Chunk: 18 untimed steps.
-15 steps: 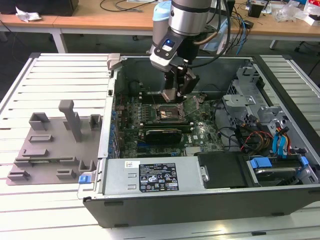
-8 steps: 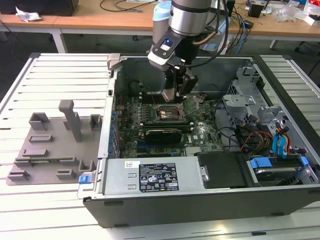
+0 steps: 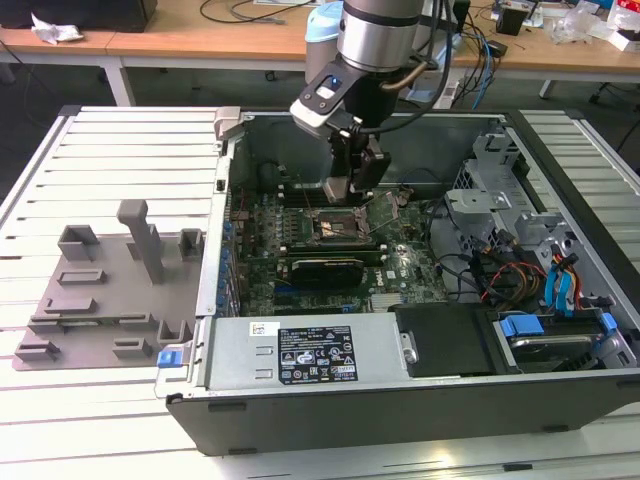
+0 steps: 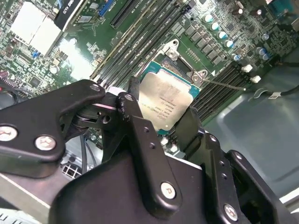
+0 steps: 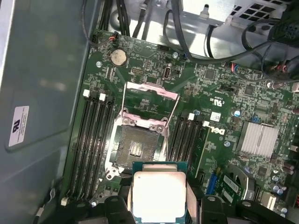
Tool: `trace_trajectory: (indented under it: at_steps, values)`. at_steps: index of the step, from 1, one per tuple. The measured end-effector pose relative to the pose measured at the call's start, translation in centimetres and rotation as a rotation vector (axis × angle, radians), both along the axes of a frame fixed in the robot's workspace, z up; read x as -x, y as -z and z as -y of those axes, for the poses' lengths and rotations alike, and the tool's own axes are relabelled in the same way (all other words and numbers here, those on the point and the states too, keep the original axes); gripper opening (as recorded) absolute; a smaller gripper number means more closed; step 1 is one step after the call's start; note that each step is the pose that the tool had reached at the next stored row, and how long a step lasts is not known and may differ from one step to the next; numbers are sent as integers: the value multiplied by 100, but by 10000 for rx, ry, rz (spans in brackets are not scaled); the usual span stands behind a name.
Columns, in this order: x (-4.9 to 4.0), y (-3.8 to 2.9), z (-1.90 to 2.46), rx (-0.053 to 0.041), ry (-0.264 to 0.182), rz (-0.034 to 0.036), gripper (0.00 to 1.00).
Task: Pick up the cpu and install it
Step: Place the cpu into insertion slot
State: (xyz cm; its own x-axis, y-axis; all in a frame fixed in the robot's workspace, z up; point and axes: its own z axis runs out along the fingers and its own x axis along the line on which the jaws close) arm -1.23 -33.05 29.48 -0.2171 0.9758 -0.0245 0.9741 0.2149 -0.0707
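Gripper (image 4: pixel 163 116) clamped on cpu (image 4: pixel 166 99) by two opposite edges; in exterior view it hangs at 12 o'clock of open socket (image 3: pixel 335 228), above it, not yet seated. Likely light, stiff, underside fragile: edge hold suits

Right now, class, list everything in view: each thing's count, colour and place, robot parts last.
computer case: one, black, open on the slatted table
tray: one, grey, exterior view's left of the case
motherboard: one, green, inside the case
socket: one, black, open, on the motherboard
memory slots: two banks, black, flanking the socket
coin battery: one, silver, on the motherboard
heatsink: one, silver, on the motherboard
cpu: one, silvery, held in the tool over the motherboard
tool: one, black, shut on the cpu
arm: one, silver, above the case
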Motion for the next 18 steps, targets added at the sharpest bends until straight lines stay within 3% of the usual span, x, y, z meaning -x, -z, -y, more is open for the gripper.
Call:
trace_trajectory:
  at_steps: [18]
  values:
    - [0, 4, 0, 0, 1523, 0, 55]
